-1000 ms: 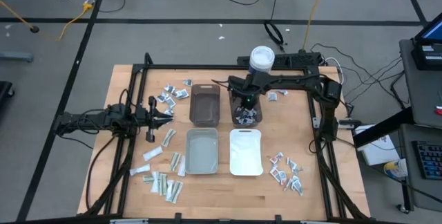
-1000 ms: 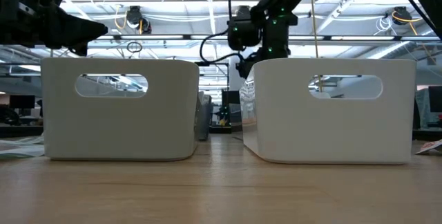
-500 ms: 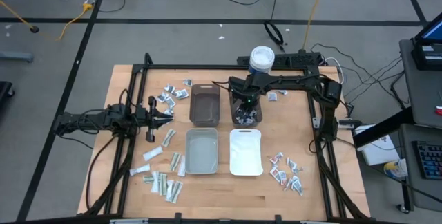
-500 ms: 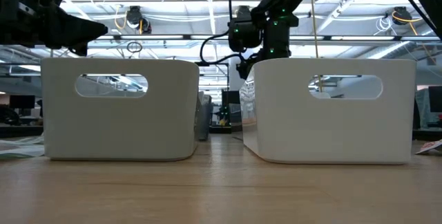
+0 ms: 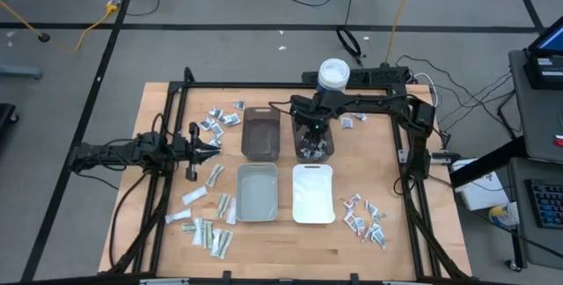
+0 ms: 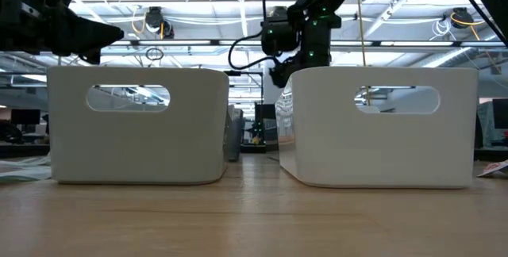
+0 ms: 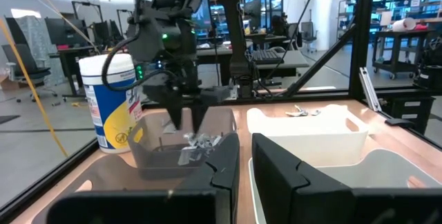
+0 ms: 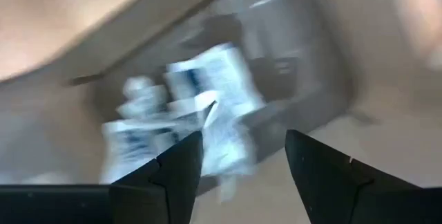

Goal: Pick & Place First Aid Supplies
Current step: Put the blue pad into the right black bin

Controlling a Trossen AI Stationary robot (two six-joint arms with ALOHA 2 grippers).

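First aid packets lie in loose groups on the table: far left (image 5: 220, 119), near left (image 5: 207, 230), near right (image 5: 366, 218), and a few at the far right (image 5: 350, 122). Several more lie in the dark grey bin (image 5: 322, 151), seen as white and blue packets (image 8: 207, 106) and as a small heap (image 7: 198, 141). My right gripper (image 8: 242, 141) hangs open just above that bin (image 7: 185, 119), fingers pointing down, nothing between them. My left gripper (image 5: 209, 145) waits at the table's left, shut and holding nothing (image 7: 245, 148).
A brown bin (image 5: 260, 133) stands left of the dark grey one. A grey bin (image 5: 257, 191) and a white bin (image 5: 312, 193) stand nearer the front edge. A white tub with a yellow label (image 5: 333, 74) stands behind the dark bin. A black frame (image 5: 264, 87) rims the table.
My right gripper has opened above the dark grey bin and risen a little. My left arm has kept still.
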